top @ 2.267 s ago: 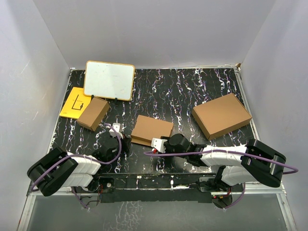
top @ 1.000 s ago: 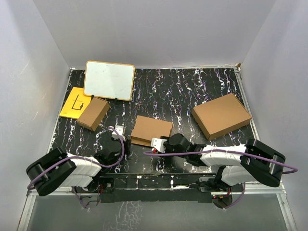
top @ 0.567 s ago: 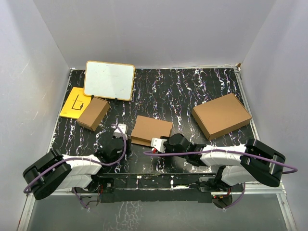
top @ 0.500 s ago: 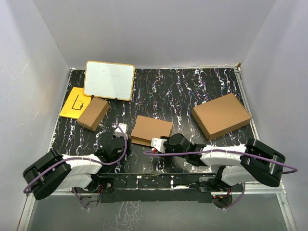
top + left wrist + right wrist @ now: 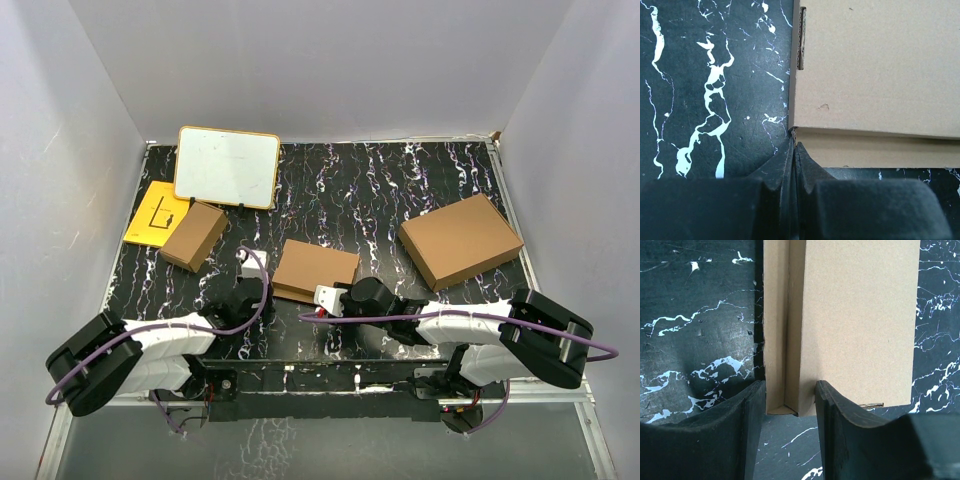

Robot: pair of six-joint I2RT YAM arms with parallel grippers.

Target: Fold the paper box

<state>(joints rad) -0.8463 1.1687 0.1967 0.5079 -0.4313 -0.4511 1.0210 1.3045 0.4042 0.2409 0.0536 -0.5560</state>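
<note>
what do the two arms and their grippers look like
Both the left arm and right arm have rounded white link covers between chunky black joints, with a purple cable looping along each. A small white block sits behind each gripper. The left gripper and right gripper have matte black, wedge-shaped fingers.

A table (image 5: 400, 190) with a black top, veined in white like marble, is seen from above. It is enclosed by a back wall (image 5: 320, 70), a left wall (image 5: 60, 180) and a right wall (image 5: 585, 150), all plain and pale grey. A thin metal rail (image 5: 510, 215) is set along the right edge. The scene is lit evenly, and only soft shadows are cast.
</note>
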